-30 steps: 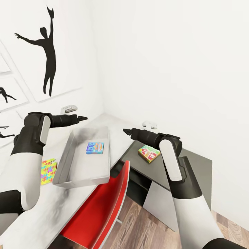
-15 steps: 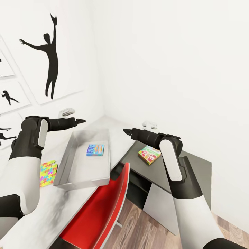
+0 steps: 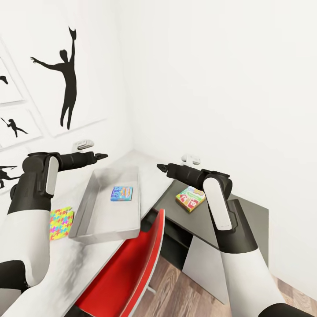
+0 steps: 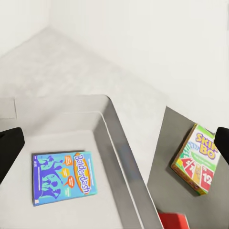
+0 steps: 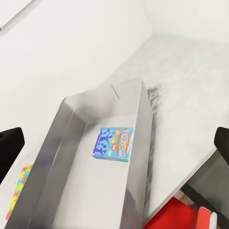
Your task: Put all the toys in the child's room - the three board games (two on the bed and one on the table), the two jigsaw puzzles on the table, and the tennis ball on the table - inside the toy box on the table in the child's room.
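While my left gripper (image 3: 104, 155) and right gripper (image 3: 160, 167) gape wide, empty, I count one blue board game (image 3: 121, 193) in the toy box (image 3: 104, 229), one green board game (image 3: 190, 199) at 3 o'clock, one jigsaw puzzle (image 3: 60, 222) at 9.

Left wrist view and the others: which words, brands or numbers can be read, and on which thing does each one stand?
"Balderdash": on the blue board game lying inside the toy box.
"SKIP BO": on the yellow-green board game on the dark-grey cabinet top.
"1" and "12": on red cards printed on that same box.
Smaller print on both boxes: too blurred to read.
Posters: silhouettes, no text.
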Robot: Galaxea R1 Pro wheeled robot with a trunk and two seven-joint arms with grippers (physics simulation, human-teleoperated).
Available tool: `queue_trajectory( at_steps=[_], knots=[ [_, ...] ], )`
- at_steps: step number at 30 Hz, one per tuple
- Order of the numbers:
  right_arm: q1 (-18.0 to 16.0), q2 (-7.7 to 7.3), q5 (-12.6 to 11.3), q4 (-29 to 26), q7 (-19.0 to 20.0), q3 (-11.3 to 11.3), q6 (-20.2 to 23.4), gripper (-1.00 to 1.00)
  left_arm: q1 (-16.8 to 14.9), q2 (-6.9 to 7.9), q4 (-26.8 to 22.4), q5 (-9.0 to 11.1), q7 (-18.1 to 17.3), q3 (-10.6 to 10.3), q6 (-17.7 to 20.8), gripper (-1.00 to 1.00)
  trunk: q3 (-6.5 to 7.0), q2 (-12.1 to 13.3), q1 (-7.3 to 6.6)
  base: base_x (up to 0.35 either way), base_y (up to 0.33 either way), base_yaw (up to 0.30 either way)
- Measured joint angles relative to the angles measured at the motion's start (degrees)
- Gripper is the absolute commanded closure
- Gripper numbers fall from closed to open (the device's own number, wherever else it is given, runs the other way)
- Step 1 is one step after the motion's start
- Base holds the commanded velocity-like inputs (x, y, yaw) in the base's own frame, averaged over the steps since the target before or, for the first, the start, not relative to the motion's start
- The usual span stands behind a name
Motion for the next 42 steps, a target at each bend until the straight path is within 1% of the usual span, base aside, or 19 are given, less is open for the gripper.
queue_trajectory(
  at_steps=[20,42],
  knots=[
    [0.0,-0.01,0.0,0.0,-0.1,0.0,0.0,-1.0,0.3,-0.01,-0.4,-0.1,0.0,0.0,0.0,-1.0,1.82,0.0,0.01,-0.144,0.0,0.0],
    [0.4,0.04,0.0,-0.1,-0.1,0.0,-0.1,-1.0,0.6,-0.09,-0.6,-0.1,0.0,-0.1,0.0,-1.0,1.99,0.0,0.0,-0.009,0.0,0.0]
  ],
)
